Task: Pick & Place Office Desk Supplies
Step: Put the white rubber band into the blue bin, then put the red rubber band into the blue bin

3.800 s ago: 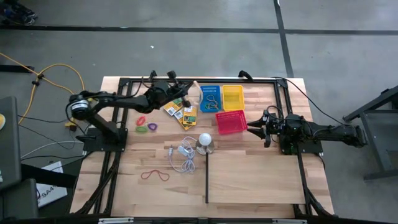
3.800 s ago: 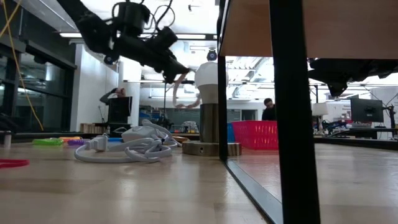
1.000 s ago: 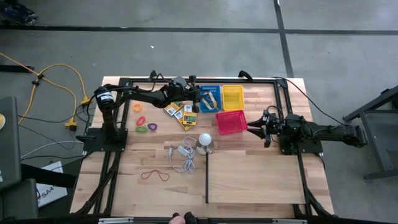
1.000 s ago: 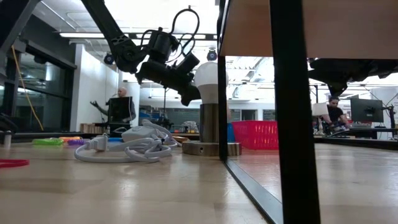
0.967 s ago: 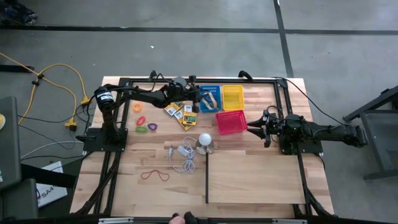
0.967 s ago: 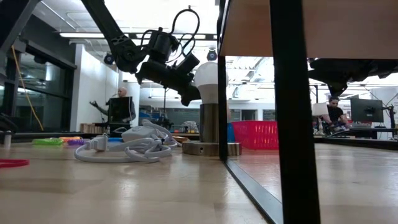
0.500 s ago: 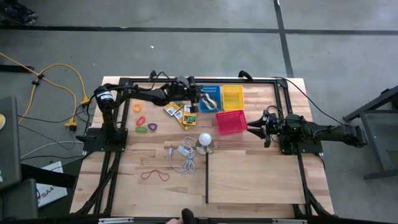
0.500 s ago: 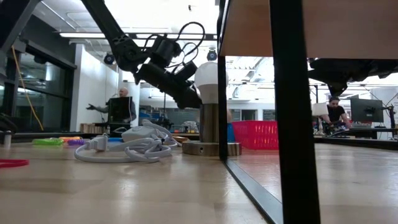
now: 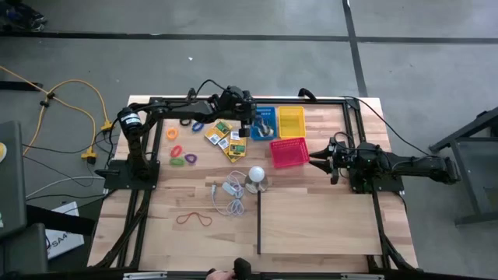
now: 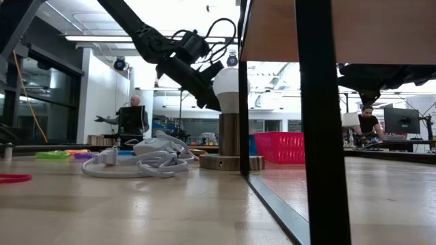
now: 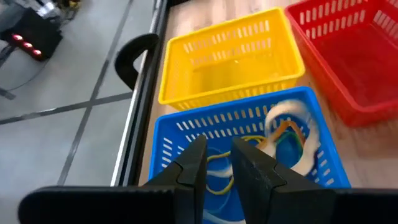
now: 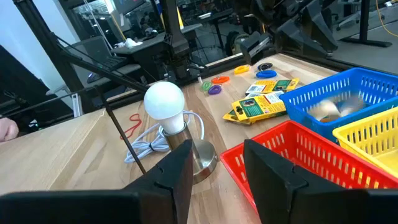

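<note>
A: Right, entry for this moment. Largest first: the wooden table [image 9: 311, 222], a dark arm at each end.

B: Where is the left gripper [image 9: 247, 118]?

A: Reached across to the far edge, over the far-left part of the blue basket [image 9: 263, 122]. From its wrist camera the two dark fingers [image 11: 189, 168] stand a little apart with nothing between them; below lie tan, yellow and green rubber bands [image 11: 289, 134] on the basket floor.

B: And the right gripper [image 9: 320, 158]?

A: Parked just beside the red basket [image 9: 289, 152], on its right. Fingers apart, nothing held.

B: Baskets?

A: Three. Blue and yellow [image 9: 291, 120] side by side at the far edge, red just in front of them. Yellow and red look bare inside.

B: The bulb?

A: White bulb on a silvery base [image 9: 257, 177], upright near the table's middle, with the coiled white cord [image 9: 229, 194] just to its left.

B: Supplies outside the baskets?

A: Yellow-and-green packets [image 9: 227, 138] bunched left of the blue basket. Further left, small rings [image 9: 184, 159]: orange, pink, green, purple, plus blue near the arm. A red rubber band [image 9: 193, 219] lies alone toward the near-left, well apart from the rest.

B: Anyone about?

A: Level view shows a person [image 10: 131, 109] far back behind the table, another [image 10: 368, 121] at the right.
</note>
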Controlling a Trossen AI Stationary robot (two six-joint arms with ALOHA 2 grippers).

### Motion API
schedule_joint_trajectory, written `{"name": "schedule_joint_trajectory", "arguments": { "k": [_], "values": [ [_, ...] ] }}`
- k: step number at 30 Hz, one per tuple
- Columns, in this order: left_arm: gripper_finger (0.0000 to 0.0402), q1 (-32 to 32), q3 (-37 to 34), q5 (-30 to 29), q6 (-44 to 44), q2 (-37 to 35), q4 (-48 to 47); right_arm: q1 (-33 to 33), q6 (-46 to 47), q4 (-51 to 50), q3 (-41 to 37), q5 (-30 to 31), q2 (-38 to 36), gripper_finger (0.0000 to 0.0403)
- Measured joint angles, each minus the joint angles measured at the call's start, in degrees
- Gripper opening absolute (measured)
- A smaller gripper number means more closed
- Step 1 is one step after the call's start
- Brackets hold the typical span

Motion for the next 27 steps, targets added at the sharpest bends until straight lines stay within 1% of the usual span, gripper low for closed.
{"name": "schedule_joint_trajectory", "arguments": {
  "k": [3,17,19,22,27],
  "values": [
    [0.0067,0.02,1.71,0.18,1.23,0.0,-3.34,0.01,0.0,0.0,0.01,-0.01,0.0,0.013],
    [0.0067,-0.06,2.14,-0.58,1.17,0.0,-5.12,0.02,0.0,0.01,0.02,0.01,0.0,0.013],
    [0.0067,-0.46,2.16,-3.12,0.2,-0.22,-6.87,0.02,-0.02,0.01,0.01,0.0,0.0,0.013],
    [0.0067,-1.75,2.16,-8.63,-3.76,-1.68,-12.17,0.01,-0.01,0.01,0.02,-0.01,0.0,0.013],
    [0.0067,-6.16,2.18,-19.59,-11.32,-5.72,-24.32,0.0,0.0,0.0,0.02,-0.01,0.0,0.013]
  ]
}}
